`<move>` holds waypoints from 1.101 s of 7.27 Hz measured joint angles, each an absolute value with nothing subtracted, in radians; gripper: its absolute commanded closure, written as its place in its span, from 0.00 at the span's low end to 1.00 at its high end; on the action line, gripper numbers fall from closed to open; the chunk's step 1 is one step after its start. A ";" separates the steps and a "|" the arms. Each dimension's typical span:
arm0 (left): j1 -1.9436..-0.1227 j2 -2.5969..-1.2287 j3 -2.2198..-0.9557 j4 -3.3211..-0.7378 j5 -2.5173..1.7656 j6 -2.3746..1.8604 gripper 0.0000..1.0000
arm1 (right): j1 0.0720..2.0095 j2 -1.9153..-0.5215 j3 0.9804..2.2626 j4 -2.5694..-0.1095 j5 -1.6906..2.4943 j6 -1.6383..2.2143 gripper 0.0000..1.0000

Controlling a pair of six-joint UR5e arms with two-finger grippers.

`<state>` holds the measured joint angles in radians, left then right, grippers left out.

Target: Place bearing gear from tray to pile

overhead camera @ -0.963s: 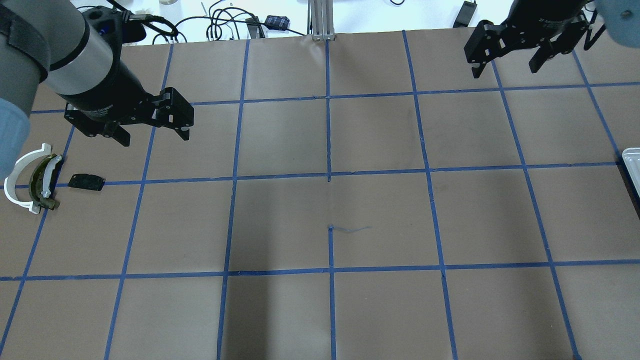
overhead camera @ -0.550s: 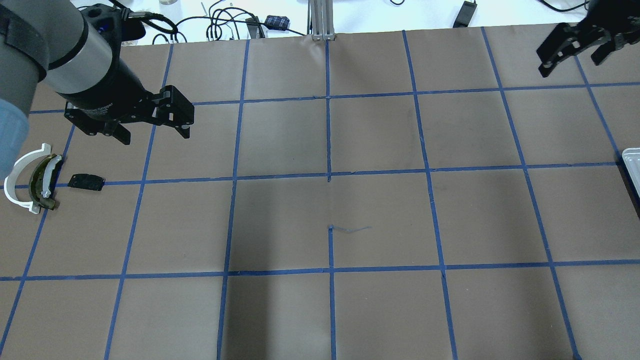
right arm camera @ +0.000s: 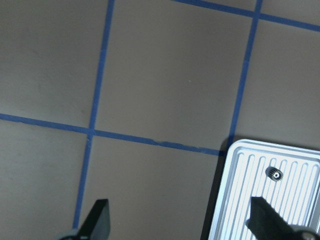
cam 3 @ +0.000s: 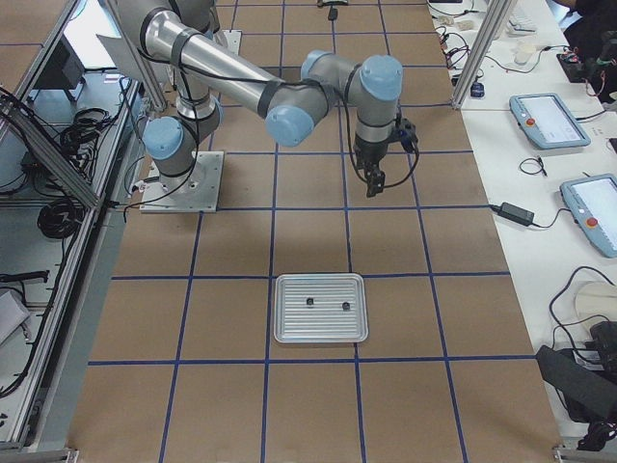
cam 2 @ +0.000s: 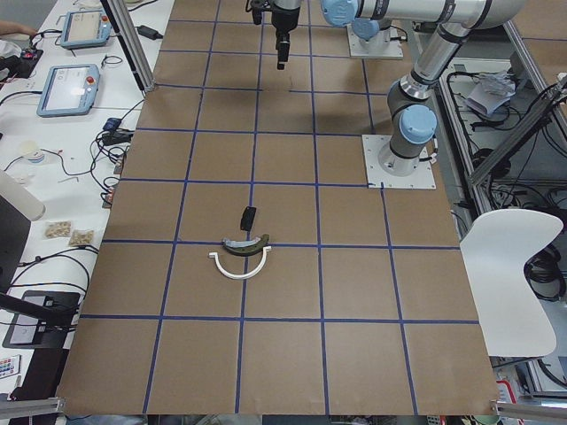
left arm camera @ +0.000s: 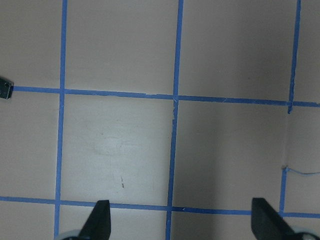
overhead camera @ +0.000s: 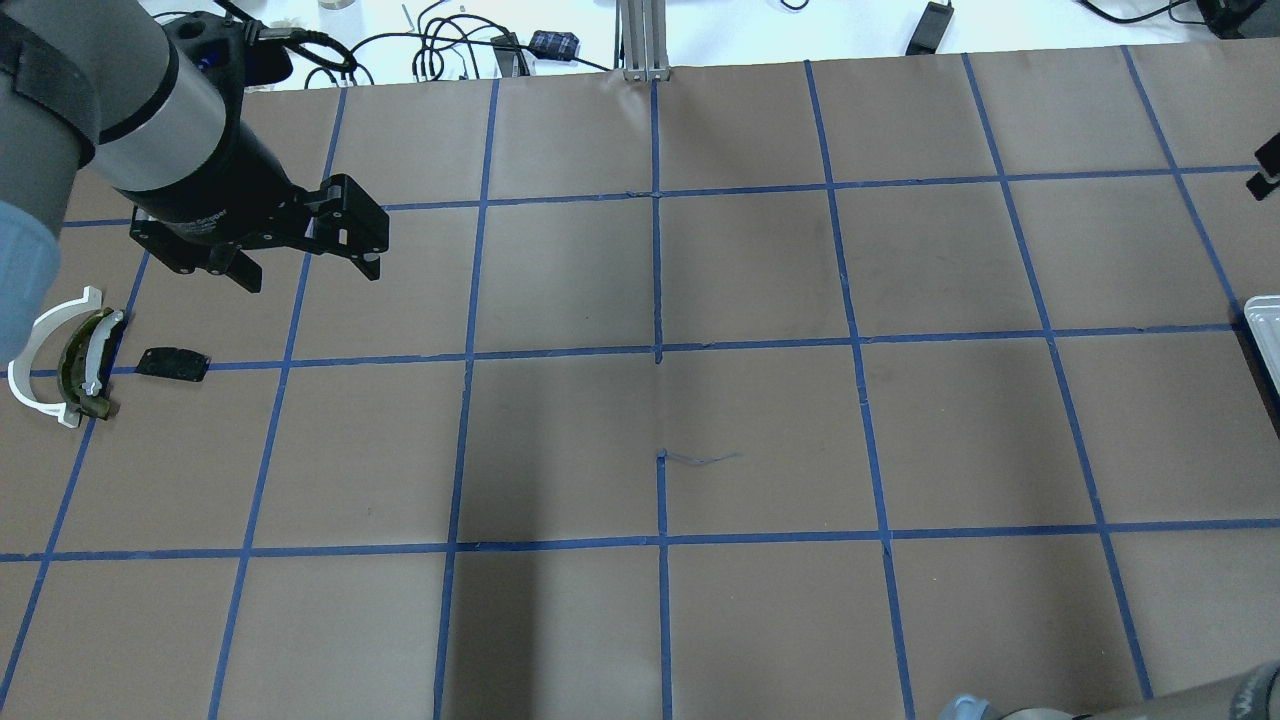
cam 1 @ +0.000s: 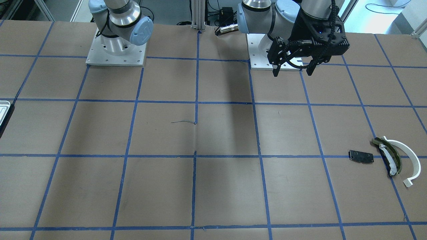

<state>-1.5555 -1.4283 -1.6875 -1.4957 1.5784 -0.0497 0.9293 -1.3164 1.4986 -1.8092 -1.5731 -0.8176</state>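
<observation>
Judging this the reach step: right gripper (right arm camera: 180,222) empty, fingers apart, near the tray (right arm camera: 245,190). Next we centre over the gear (right arm camera: 274,173), descend. Left gripper (overhead camera: 308,270) spread too.

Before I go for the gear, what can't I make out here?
Tray: cut off by the frame edge in overhead and front views, contents unseen there.
Two dark parts on it: too small in the right-side view to identify.
Right claw: almost wholly past the overhead view's right edge.
</observation>
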 measured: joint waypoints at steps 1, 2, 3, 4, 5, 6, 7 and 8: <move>-1.555 -1.428 -1.688 -1.496 1.578 -0.047 0.00 | 0.868 -1.273 1.508 -1.843 -1.569 -0.859 0.00; -1.555 -1.428 -1.687 -1.496 1.578 -0.046 0.00 | 0.817 -1.222 1.514 -1.882 -1.561 -0.894 0.00; -1.555 -1.429 -1.687 -1.496 1.578 -0.045 0.00 | 0.780 -1.159 1.516 -1.941 -1.548 -0.930 0.00; -1.555 -1.428 -1.687 -1.496 1.578 -0.044 0.00 | 0.754 -1.093 1.512 -2.006 -1.524 -0.968 0.00; -1.555 -1.427 -1.688 -1.496 1.578 -0.043 0.00 | 0.734 -1.031 1.508 -2.069 -1.496 -1.002 0.00; -1.555 -1.427 -1.688 -1.496 1.578 -0.043 0.00 | 0.713 -0.978 1.505 -2.115 -1.473 -1.024 0.00; -1.555 -1.427 -1.689 -1.496 1.578 -0.043 0.00 | 0.701 -0.945 1.506 -2.141 -1.464 -1.035 0.00; -1.555 -1.427 -1.689 -1.495 1.579 -0.043 0.00 | 0.694 -0.929 1.510 -2.153 -1.469 -1.039 0.05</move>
<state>-1.5554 -1.4266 -1.6887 -1.4952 1.5789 -0.0425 0.6939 -0.9290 1.5095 -2.1533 -1.4692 -1.0392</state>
